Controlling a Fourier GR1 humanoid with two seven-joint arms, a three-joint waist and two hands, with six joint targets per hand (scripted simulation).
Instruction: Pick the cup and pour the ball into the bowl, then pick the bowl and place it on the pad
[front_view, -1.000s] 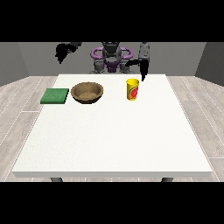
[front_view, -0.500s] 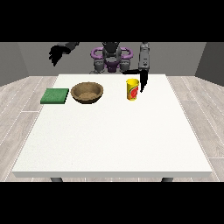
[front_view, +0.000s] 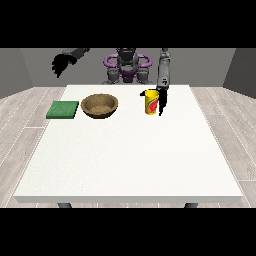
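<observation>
Upright on the worktop (front_view: 130, 160) right of the wooden bowl (front_view: 100, 105), yellow cup (front_view: 151, 102): likely light, rigid, tippable, best gripped mid-wall; alongside it, robot hand at view's right (front_view: 162, 102), fingers straight, holding nothing.

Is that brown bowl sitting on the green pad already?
No, the bowl stands on the white table just beside the green pad, not on it.

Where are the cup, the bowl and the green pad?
cup (front_view: 151, 102), front view, on its yellow side wall.
bowl (front_view: 113, 106), front view, on its brown rim at the view's right.
pad (front_view: 62, 109), front view, on the middle of its green top.
</observation>
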